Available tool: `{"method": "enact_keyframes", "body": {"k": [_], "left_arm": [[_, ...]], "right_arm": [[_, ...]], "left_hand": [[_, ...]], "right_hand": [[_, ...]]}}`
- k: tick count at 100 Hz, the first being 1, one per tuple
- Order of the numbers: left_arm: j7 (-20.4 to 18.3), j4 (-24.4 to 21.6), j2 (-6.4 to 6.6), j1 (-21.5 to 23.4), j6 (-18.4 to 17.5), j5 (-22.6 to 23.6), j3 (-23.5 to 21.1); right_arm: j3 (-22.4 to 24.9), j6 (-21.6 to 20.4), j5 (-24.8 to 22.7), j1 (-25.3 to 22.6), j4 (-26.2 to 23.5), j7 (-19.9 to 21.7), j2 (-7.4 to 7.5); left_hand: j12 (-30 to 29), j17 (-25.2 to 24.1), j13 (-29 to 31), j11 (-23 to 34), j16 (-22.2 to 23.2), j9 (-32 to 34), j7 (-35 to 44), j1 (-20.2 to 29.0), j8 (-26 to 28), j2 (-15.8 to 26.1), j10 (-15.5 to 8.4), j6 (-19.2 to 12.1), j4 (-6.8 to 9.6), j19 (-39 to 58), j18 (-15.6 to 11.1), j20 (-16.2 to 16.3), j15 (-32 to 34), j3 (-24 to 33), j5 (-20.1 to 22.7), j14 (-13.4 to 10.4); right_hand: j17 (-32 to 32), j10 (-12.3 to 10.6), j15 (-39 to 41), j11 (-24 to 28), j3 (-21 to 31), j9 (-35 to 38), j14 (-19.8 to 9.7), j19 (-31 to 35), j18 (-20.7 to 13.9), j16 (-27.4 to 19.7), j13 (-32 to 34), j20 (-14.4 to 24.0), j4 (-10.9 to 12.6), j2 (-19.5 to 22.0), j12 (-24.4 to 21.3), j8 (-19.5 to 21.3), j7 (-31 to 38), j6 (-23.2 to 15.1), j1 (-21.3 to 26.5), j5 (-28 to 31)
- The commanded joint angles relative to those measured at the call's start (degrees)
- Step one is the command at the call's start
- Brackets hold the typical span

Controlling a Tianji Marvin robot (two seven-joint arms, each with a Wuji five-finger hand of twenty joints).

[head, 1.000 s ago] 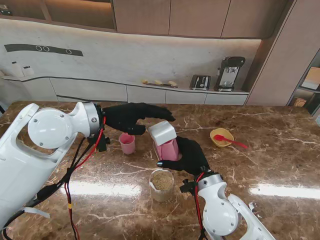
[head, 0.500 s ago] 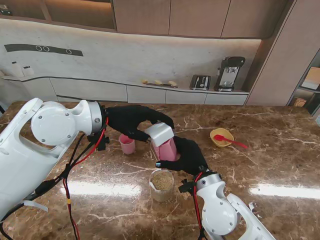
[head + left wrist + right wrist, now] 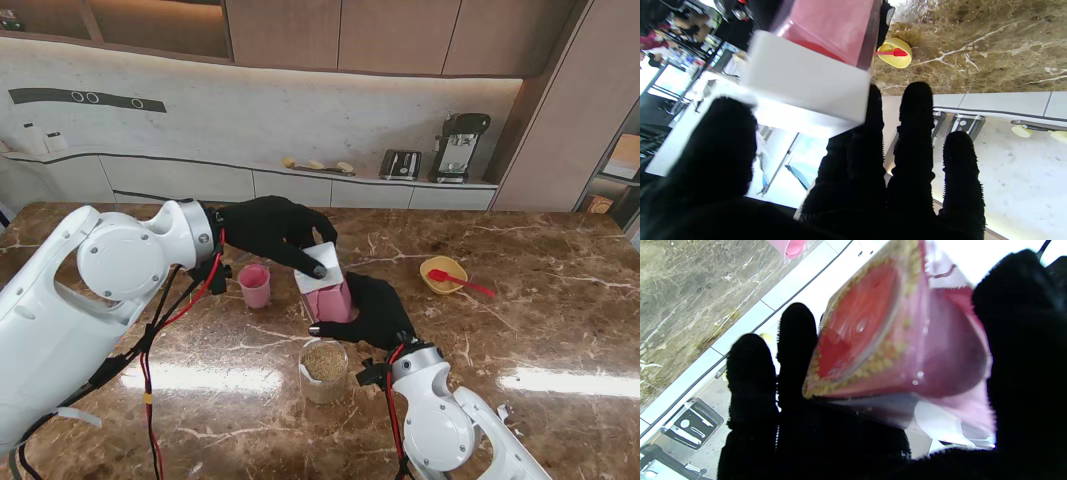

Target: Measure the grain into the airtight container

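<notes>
My right hand (image 3: 372,312) is shut on a clear pink container (image 3: 335,299) and holds it upright just beyond a glass jar of brown grain (image 3: 325,369). My left hand (image 3: 275,229) reaches in from the left, closing on a white lid (image 3: 318,268) that sits on the container's top. In the left wrist view the thumb and fingers (image 3: 917,110) bracket the lid (image 3: 806,80) over the pink container (image 3: 833,26). The right wrist view shows the container (image 3: 893,340) with grains along its bottom edge, gripped by my right hand (image 3: 840,440).
A small pink cup (image 3: 254,285) stands on the marble table left of the container. A yellow bowl (image 3: 443,272) with a red spoon (image 3: 462,284) sits farther right. A back counter carries a toaster (image 3: 400,164) and a coffee machine (image 3: 459,146).
My left hand has curled down over the white lid, which has tipped on the pink container. The right hand has kept its hold and barely moved.
</notes>
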Motion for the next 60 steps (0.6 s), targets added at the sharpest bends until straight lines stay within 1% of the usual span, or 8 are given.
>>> {"method": "enact_keyframes", "body": {"k": [1, 6, 30, 43, 46, 49, 52, 60], "left_arm": [[0.1, 0.0, -0.75, 0.3, 0.7, 0.5, 0.9], [0.2, 0.1, -0.74, 0.3, 0.8, 1.1, 0.9], [0.7, 0.1, -0.71, 1.3, -0.5, 2.5, -1.6], [0.6, -0.2, -0.63, 2.4, -1.6, 0.2, -3.9], [0.0, -0.2, -0.52, 2.6, -1.6, -1.3, -4.4], [-0.5, -0.3, -0.47, 2.8, -1.5, -2.5, -4.8], [-0.9, -0.5, -0.44, 3.0, -1.1, -3.7, -5.1], [-3.8, -1.5, -0.08, 3.2, 2.9, -7.3, -5.7]], "right_arm": [[0.1, 0.2, 0.2, -0.3, -0.3, 0.6, -0.17], [0.2, 0.2, 0.2, -0.4, -0.3, 0.6, -0.17], [0.7, 0.0, 0.3, -0.8, -0.4, 0.7, -0.13], [0.9, 0.0, 0.5, -0.9, -0.4, 0.6, -0.17], [0.9, 0.0, 0.5, -0.9, -0.4, 0.5, -0.18], [0.9, 0.0, 0.5, -1.0, -0.4, 0.5, -0.19], [0.9, -0.1, 0.5, -1.0, -0.4, 0.5, -0.20], [1.0, -0.1, 0.4, -1.0, -0.5, 0.5, -0.16]], "left_hand": [[0.3, 0.5, 3.3, 11.3, -1.4, 9.5, -1.1, -1.8, -6.0, 7.0, -3.4, -4.2, 4.16, 3.4, -0.4, -1.2, 3.6, -7.3, 1.9, 2.5], [0.2, 0.2, 0.5, 8.7, -2.3, 5.6, -6.3, -1.7, -10.4, 11.9, -2.2, -3.7, 5.30, 3.7, -0.4, -2.3, 2.2, -19.5, -1.1, 3.1], [-5.9, -3.2, -11.0, -8.9, -7.8, -16.6, -23.7, -10.8, -15.9, 16.5, 1.7, -9.1, 6.65, -2.2, 0.9, -5.8, -7.9, -19.8, -10.7, 3.6], [-14.4, -7.2, -20.3, -17.8, -16.0, -31.1, -26.9, 2.7, -14.2, 14.8, 1.2, -10.0, 10.24, -8.1, 3.9, -6.7, -17.2, -17.4, -11.5, 2.8], [-15.2, -8.2, -22.2, -18.6, -17.4, -32.9, -27.2, 4.9, -13.9, 12.9, 0.8, -10.1, 15.75, -9.5, 4.4, -6.3, -18.3, -9.9, -11.6, 2.5], [-15.9, -9.0, -24.0, -19.5, -18.8, -34.9, -26.9, -2.8, -13.3, 8.8, 0.0, -11.1, 33.77, -11.4, 5.0, -5.9, -19.7, 20.4, -11.2, 2.0], [-16.3, -9.6, -25.9, -20.2, -20.1, -36.9, -26.3, -6.6, -12.8, 3.7, -1.5, -13.6, 33.85, -13.2, 6.1, -5.7, -21.1, 45.1, -10.3, 0.8], [-16.6, -11.0, -29.8, -20.5, -21.6, -41.8, -25.6, 2.4, -12.9, -6.4, -4.0, -17.7, 25.89, -17.1, 5.3, -6.4, -22.7, 57.3, -11.1, -1.4]], "right_hand": [[0.7, -7.6, 1.3, 7.4, 16.3, 5.5, -5.1, 2.5, -1.5, 0.2, 2.5, 1.0, 1.4, 12.4, 2.8, 3.9, 11.1, -14.1, 11.1, 7.1], [0.7, -7.5, 1.3, 7.4, 16.2, 5.5, -5.1, 2.5, -1.5, 0.2, 2.4, 1.0, 1.4, 12.3, 2.8, 3.9, 11.1, -14.0, 11.1, 7.1], [0.7, -7.5, 1.2, 7.4, 16.3, 5.5, -5.1, 2.5, -1.5, 0.1, 2.4, 1.0, 1.4, 12.3, 2.8, 3.8, 11.1, -14.0, 11.1, 7.2], [0.7, -7.6, 1.2, 7.4, 16.4, 5.6, -5.0, 2.5, -1.5, 0.1, 2.4, 0.9, 1.4, 12.3, 2.8, 3.8, 11.1, -14.0, 11.1, 7.2], [0.7, -7.6, 1.2, 7.4, 16.4, 5.5, -5.1, 2.5, -1.5, 0.1, 2.4, 0.9, 1.4, 12.4, 2.8, 3.7, 11.1, -14.0, 11.0, 7.2], [0.7, -7.6, 1.2, 7.4, 16.4, 5.5, -5.1, 2.5, -1.5, 0.1, 2.4, 0.9, 1.4, 12.4, 2.8, 3.7, 11.1, -14.0, 11.1, 7.2], [0.7, -7.6, 1.2, 7.4, 16.4, 5.5, -5.0, 2.5, -1.5, 0.1, 2.4, 0.9, 1.4, 12.4, 2.8, 3.7, 11.1, -13.9, 11.2, 7.2], [0.8, -7.5, 1.3, 7.4, 16.7, 5.5, -5.1, 2.5, -1.6, 0.1, 2.5, 0.9, 1.5, 12.4, 2.8, 3.8, 11.2, -14.0, 11.7, 7.3]]}}
